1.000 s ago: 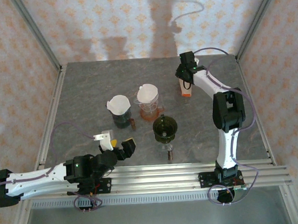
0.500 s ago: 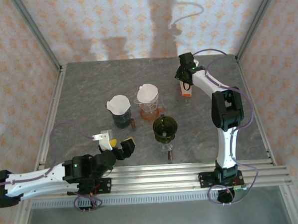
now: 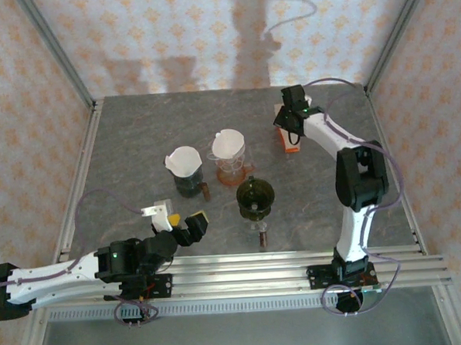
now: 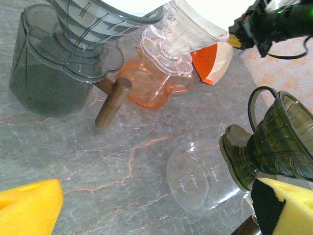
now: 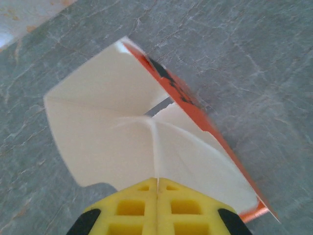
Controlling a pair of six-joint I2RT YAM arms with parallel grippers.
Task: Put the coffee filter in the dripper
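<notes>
Coffee filter (image 5: 107, 122) sits pinched in the closed right gripper (image 5: 157, 185), fanning out ahead of it (over the orange packet (image 3: 290, 144)); left gripper (image 4: 156, 210) gapes wide.

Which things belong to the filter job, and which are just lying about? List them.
Job: coffee filter pinched in the right gripper; orange filter packet; empty dark dripper, probably.
Lying about: grey dripper and clear dripper, both already lined; open left gripper.

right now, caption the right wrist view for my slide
Right gripper shut on a white coffee filter beside its orange packet on the grey table.
</notes>
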